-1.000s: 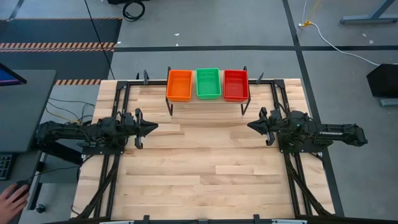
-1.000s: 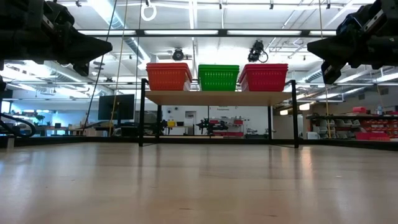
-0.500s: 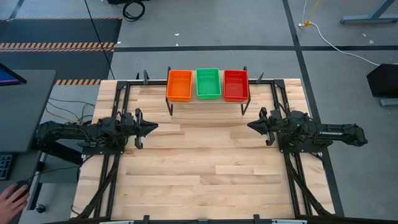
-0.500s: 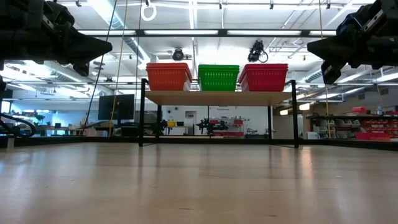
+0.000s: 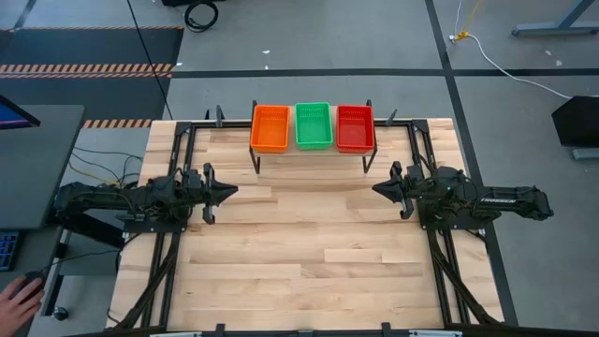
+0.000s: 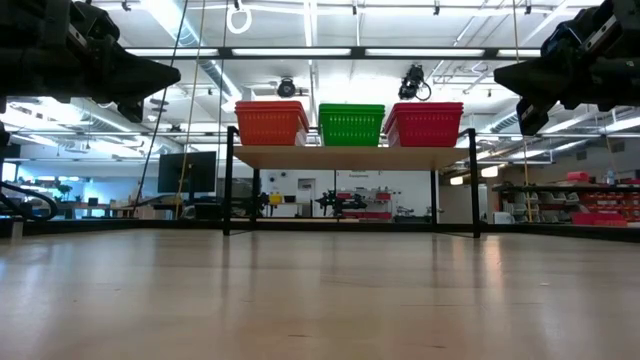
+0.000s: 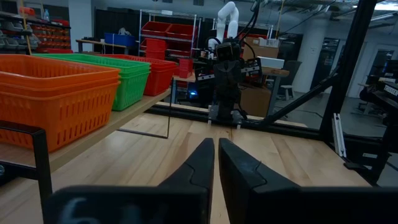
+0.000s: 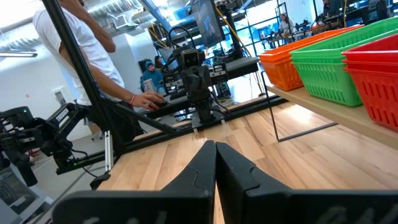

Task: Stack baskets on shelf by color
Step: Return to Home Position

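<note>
Three stacks of baskets stand side by side on the shelf at the table's far edge: orange on the left, green in the middle, red on the right. Each stack rests on the shelf's wooden top by its bottom basket. My left gripper hovers level at the table's left side, shut and holding nothing, well short of the shelf. My right gripper hovers level at the right side, shut and holding nothing. The two point at each other across the table.
Bare wooden tabletop lies between the arms and in front of the shelf. Black frame rails run along both table sides. A person's hand rests beyond the table's near left corner, and a person stands past the left arm.
</note>
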Controlling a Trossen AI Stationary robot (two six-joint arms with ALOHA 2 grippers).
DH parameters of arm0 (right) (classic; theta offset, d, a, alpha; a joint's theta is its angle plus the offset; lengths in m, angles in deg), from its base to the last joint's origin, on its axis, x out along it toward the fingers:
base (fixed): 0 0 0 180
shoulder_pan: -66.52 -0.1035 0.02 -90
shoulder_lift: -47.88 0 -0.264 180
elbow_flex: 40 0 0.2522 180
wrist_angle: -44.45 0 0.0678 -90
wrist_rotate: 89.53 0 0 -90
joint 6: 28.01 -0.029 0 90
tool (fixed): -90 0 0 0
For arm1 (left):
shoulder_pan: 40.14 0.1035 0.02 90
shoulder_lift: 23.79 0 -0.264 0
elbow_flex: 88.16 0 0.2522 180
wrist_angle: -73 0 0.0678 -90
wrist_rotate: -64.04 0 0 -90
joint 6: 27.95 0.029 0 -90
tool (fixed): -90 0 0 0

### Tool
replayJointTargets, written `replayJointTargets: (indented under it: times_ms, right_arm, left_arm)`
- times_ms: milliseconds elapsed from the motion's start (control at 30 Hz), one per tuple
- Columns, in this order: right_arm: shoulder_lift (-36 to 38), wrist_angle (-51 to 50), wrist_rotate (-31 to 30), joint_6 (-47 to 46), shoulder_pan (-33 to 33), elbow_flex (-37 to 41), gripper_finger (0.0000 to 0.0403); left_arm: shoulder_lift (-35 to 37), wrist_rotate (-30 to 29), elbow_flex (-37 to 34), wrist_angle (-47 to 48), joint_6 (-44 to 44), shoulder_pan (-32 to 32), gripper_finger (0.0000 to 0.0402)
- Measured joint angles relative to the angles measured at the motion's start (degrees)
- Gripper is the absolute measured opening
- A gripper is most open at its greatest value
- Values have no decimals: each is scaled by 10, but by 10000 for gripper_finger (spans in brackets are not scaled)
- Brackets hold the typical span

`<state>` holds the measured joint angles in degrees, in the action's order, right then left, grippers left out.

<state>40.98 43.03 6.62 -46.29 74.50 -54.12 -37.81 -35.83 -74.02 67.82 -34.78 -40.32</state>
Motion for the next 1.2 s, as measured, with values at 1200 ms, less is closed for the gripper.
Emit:
replayJointTargets:
  times_ms: [1200]
  right_arm:
    - [0,0,0,0,0,0,13]
  left_arm:
    - [0,0,0,0,0,0,36]
